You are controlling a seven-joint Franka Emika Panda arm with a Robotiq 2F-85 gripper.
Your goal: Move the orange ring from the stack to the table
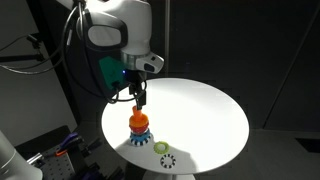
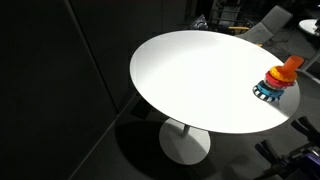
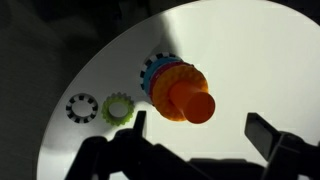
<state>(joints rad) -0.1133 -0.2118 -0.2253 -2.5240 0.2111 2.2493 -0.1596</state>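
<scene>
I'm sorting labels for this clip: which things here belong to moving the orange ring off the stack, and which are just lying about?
Job in hand:
small orange plastic ring
ring-stacker toy stack with black-and-white striped base
round white table
open end effector

Lying about:
yellow-green toothed plastic ring
black-and-white plastic ring

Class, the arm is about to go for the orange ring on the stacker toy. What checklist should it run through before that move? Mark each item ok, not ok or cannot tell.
1. Gripper open: ok, jaws stand wide apart in the wrist view.
2. Gripper above the stack: ok.
3. Orange ring topmost on the peg: ok.
4. Fingers around the orange ring: not ok, not yet lowered.
5. Bare table for the set-down: ok.
6. Yellow-green ring apart from the stack: ok.
</scene>
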